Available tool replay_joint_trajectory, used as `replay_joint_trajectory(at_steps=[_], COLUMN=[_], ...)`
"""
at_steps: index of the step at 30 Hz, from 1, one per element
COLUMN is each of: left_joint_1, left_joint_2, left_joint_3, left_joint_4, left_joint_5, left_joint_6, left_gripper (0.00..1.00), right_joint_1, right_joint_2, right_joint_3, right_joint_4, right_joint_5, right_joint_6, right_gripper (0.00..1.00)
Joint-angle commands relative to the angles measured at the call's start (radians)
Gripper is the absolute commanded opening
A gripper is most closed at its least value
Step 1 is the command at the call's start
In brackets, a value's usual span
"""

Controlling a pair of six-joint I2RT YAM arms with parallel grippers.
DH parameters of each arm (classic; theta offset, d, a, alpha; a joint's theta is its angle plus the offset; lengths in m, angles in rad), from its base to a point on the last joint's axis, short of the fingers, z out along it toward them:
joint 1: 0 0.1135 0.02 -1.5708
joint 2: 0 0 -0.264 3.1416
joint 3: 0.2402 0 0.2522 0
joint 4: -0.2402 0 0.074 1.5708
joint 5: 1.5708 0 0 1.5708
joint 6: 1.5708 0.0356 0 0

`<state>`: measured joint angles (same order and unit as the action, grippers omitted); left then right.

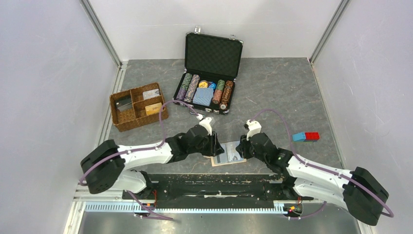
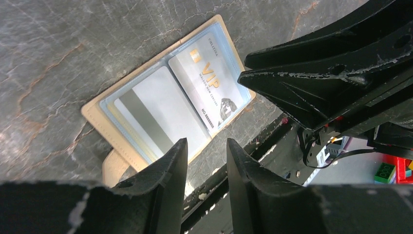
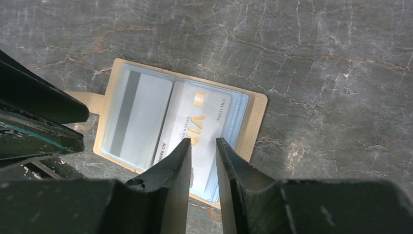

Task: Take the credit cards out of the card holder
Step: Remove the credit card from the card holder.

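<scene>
**joe:** Both jaws hang just above the open card holder (image 3: 257,119) at the near bench (image 3: 316,73) edge. Left jaws parted, empty; right jaws narrowly parted over the VIP card (image 3: 204,109), gripping nothing. Progress?

**mo:** Partway imo. Wicker tray (image 1: 127,126) far left seems to hold a few; VIP card and striped grey card (image 3: 141,112) sit sleeved. More tucked behind? Can't tell.
</scene>
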<state>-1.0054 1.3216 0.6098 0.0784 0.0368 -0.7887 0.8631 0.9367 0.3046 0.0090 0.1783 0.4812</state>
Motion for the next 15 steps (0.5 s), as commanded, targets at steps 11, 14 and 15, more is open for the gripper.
replay_joint_trajectory(at_steps=[11,14,15], left_joint_1=[0.003,0.002,0.002], left_joint_2=[0.171,0.195,0.203], left_joint_3=[-0.026,-0.035,-0.036], left_joint_4=[0.287,0.315,0.319], left_joint_5=[0.017,0.018,0.017], left_joint_6=[-0.038,-0.038,-0.038], left_gripper=[0.4,0.41,0.41], right_joint_1=[-0.071,-0.077,-0.079], right_joint_2=[0.081,0.083,0.081], right_joint_3=[-0.092,-0.115,-0.118], right_joint_4=[0.146,0.147,0.145], right_joint_5=[-0.114,-0.113,-0.114], right_joint_6=[0.011,0.02,0.021], right_gripper=[0.22,0.19,0.18])
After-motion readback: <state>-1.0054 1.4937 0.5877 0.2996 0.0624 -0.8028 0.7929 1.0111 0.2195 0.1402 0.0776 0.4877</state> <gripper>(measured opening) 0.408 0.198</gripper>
